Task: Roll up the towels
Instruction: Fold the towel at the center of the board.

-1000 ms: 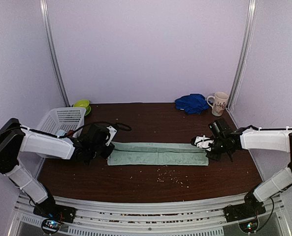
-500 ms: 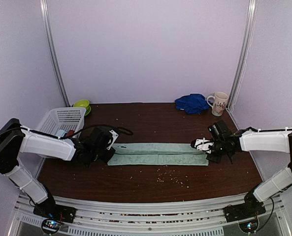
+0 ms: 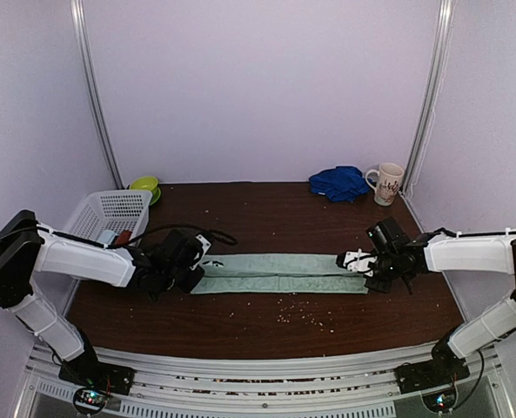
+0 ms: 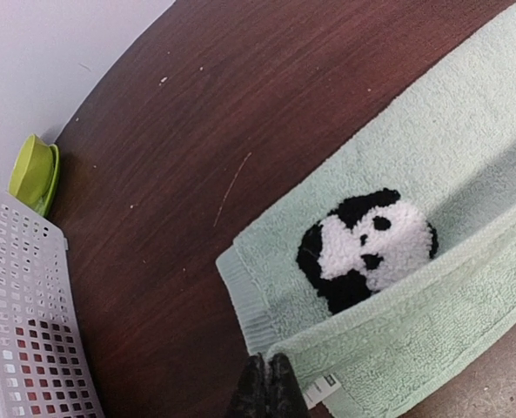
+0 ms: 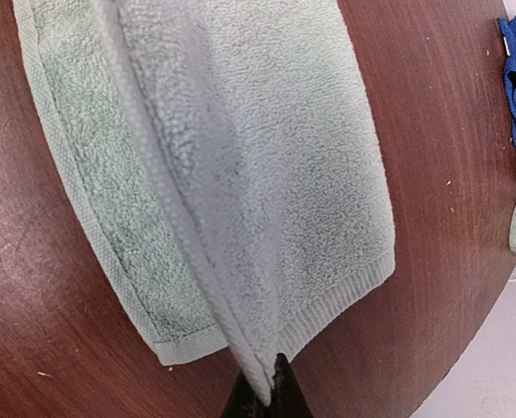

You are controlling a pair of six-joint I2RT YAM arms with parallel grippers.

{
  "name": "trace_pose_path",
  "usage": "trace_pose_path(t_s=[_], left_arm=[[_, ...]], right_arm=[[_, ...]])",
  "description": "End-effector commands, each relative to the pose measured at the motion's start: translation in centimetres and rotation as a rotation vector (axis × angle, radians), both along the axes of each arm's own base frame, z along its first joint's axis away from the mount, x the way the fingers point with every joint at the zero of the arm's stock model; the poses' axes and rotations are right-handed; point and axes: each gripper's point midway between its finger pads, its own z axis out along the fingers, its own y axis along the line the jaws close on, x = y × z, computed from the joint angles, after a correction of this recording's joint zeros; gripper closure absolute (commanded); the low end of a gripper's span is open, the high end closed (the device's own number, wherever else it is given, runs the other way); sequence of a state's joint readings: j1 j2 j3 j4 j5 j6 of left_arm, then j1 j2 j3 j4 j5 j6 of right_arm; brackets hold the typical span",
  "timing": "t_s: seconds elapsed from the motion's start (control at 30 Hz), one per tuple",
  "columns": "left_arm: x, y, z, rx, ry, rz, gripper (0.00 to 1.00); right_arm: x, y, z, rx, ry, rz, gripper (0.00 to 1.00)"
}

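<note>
Soft, even light fills the top view, slightly hazy, with faint shadows on the bench (image 3: pixel 258 326). Wrist views curve at the edges; the left hand (image 4: pixel 264 387) and right hand (image 5: pixel 271 387) sit dark, blurred, bottom centre.

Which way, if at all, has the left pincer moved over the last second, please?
Yes: the left pincer, shut on the mint-green towel, has slid slightly toward the near table edge, away from the white basket.

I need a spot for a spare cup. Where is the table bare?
Bare: the wide band between the green towel and the blue towel and mug; the front strip, with crumbs. Crowded: left by the basket.
</note>
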State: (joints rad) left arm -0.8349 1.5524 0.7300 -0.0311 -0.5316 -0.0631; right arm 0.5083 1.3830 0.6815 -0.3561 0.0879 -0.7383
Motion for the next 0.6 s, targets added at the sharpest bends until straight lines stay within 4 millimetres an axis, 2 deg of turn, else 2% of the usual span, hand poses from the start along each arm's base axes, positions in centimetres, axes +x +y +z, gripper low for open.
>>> trace_pose_path(t_s=[0.0, 0.13, 0.33, 0.57], left_arm=[[0.6, -0.2, 1.9, -0.015, -0.05, 0.033, 1.0], [0.8, -0.1, 2.8, -0.021, -0.075, 0.049, 1.0], [0.7, 0.2, 3.7, -0.041, -0.097, 0.056, 1.0], [0.1, 0.4, 3.5, -0.048, -0.098, 0.049, 1.0]], right_arm=[[0.2, -0.3, 1.2, -0.005, -0.046, -0.012, 1.0], [0.6, -0.1, 2.3, 0.016, -0.08, -0.018, 1.0], [0.5, -0.1, 2.7, 0.024, -0.087, -0.019, 1.0], [0.3, 0.0, 3.1, 0.043, -0.094, -0.011, 1.0]])
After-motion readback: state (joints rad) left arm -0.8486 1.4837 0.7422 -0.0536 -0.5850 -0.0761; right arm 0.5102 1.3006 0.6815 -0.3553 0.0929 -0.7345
